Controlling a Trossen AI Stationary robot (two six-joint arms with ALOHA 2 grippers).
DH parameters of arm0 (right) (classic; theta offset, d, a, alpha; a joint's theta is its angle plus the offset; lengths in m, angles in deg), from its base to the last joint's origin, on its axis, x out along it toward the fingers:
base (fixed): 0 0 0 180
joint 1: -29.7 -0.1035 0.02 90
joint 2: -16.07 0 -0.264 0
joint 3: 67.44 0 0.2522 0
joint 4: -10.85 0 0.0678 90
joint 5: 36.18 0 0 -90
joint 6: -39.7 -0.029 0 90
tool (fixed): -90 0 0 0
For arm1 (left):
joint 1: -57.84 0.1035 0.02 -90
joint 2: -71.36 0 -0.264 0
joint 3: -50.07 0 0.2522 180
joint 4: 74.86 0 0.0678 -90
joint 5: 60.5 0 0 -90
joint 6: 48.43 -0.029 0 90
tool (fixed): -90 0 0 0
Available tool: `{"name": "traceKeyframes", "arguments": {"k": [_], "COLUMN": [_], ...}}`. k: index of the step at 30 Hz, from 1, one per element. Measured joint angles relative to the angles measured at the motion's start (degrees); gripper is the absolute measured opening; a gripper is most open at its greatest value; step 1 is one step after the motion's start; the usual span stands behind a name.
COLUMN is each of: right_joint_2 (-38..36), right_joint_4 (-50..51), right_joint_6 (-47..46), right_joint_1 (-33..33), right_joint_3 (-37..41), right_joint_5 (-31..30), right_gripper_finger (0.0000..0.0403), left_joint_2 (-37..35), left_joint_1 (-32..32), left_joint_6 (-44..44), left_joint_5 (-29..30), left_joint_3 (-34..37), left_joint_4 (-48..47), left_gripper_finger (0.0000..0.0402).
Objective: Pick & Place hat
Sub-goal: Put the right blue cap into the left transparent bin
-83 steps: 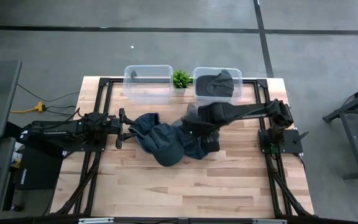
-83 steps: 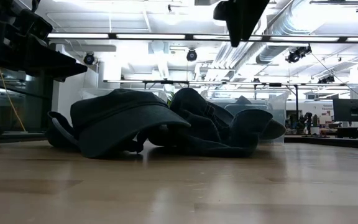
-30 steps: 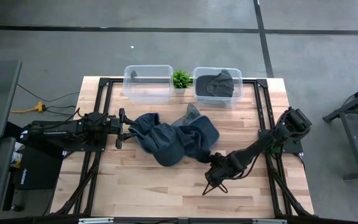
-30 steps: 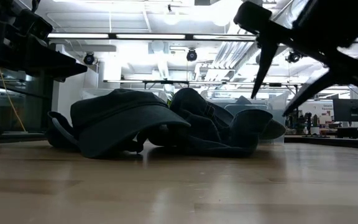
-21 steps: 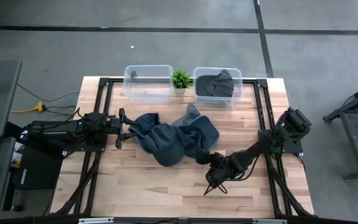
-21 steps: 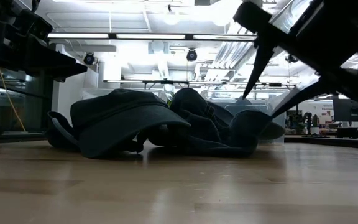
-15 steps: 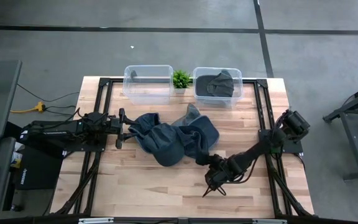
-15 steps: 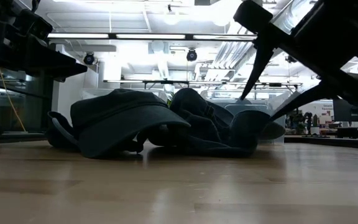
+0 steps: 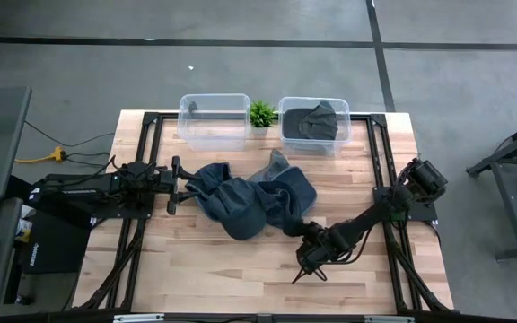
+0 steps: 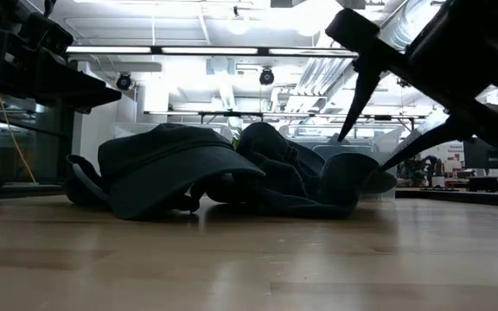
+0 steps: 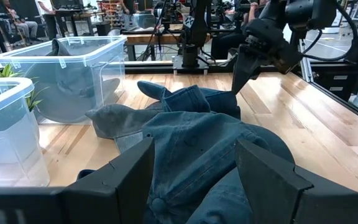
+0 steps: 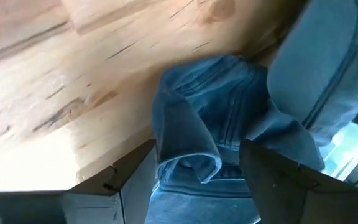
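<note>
Right end effector [image 9: 305,266] spread wide beside hat pile [image 9: 249,202] — low view alone shows it airborne, holding nothing.

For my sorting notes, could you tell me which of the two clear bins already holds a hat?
The right bin, beside the plant: a dark hat lies inside it. The left bin shows only a small dark item in one corner.

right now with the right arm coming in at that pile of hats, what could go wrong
1. The denim hats lie overlapped in one heap, so the right gripper, jaws open at the heap's near edge, may pinch two at once or drag the whole pile.
2. The right bin already holds a hat, so another dropped there could hang over the rim.
3. The left gripper sits against the heap's other side and could snag a hat as it lifts.
</note>
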Motion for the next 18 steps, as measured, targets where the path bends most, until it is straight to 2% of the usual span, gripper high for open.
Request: {"name": "traceKeyframes", "arguments": {"k": [7,18], "right_joint_2": [2.14,2.32], "right_joint_4": [-1.88,-0.22], "right_joint_6": [7.44,7.55], "right_joint_1": [0.28,4.11], "right_joint_3": [0.0,-0.02], "right_joint_5": [0.01,-0.9], "right_gripper_finger": [0.0225,0.0223], "left_joint_2": [0.0,-0.02], "left_joint_1": [0.0,-0.02], "left_joint_6": [0.0,0.0], "left_joint_5": [0.0,0.0], "left_joint_3": [0.0,0.0], "left_joint_4": [0.0,0.0], "left_gripper_finger": [0.0221,0.0221]}}
